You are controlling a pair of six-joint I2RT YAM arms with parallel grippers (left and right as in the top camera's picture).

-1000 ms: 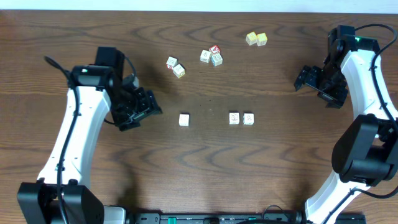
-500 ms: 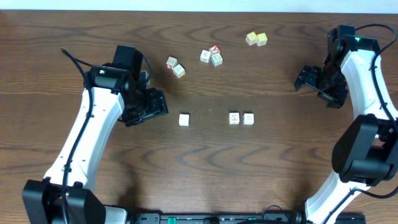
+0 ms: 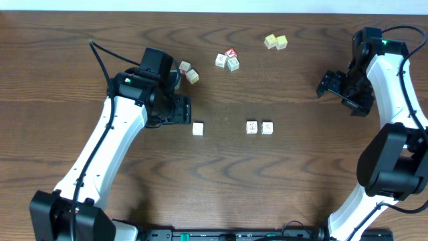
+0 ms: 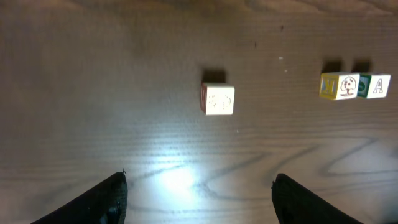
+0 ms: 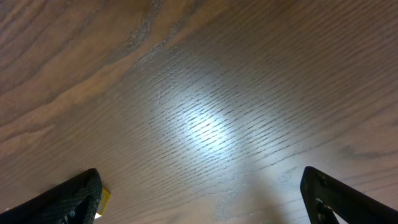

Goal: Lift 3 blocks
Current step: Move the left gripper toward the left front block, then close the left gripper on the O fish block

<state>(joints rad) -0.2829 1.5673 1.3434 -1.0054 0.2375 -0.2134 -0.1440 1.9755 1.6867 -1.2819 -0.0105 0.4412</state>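
- The left gripper (image 4: pixel 199 179) is pictured with its jaws spread wide and nothing between them, poised above the table (image 4: pixel 93 74) just short of the nearest block (image 4: pixel 217 99).
- That lone block is framed slightly off the gap's centre, toward its neighbours. A small sideways correction is judged necessary before any descent, so that both fingers clear its sides.
- The middle block (image 3: pixel 251 127) and the far block (image 3: pixel 267 127) are seen side by side further along the same row, too close for a gap to be confirmed. Each is best gripped across its free faces.
- The right gripper (image 3: pixel 332 84) is shown open wider and empty, well apart from the row.
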